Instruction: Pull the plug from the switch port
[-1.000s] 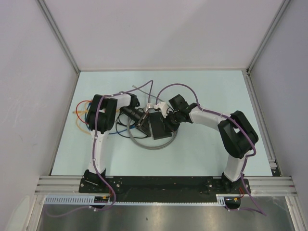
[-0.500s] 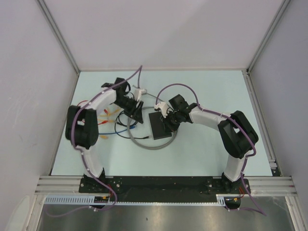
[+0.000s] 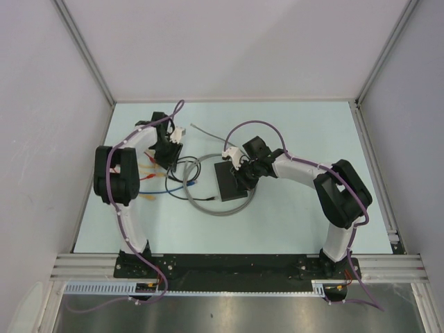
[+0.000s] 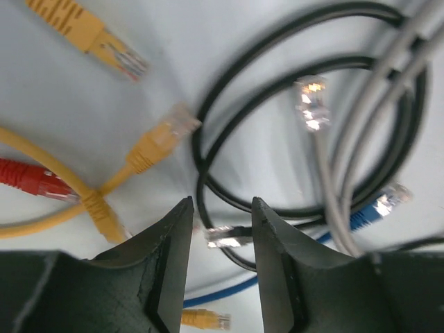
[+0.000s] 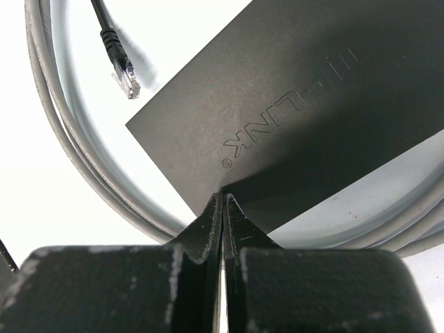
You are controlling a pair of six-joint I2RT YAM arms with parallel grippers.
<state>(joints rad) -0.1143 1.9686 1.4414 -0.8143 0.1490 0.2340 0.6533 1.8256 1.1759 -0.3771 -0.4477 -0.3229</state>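
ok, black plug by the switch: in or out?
Out. The black plug lies loose on the table, its clear tip bare, apart from the switch corner.

text: "TP-LINK" with ® mark | on: switch [image 5: 208,118], top face, tone-on-tone | seen upside down, right wrist view

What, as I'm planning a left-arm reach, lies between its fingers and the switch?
Only loose cables lying flat on the table: black cable loops below the left fingers, then the gray cable coiled around the switch. Nothing upright shows between them.
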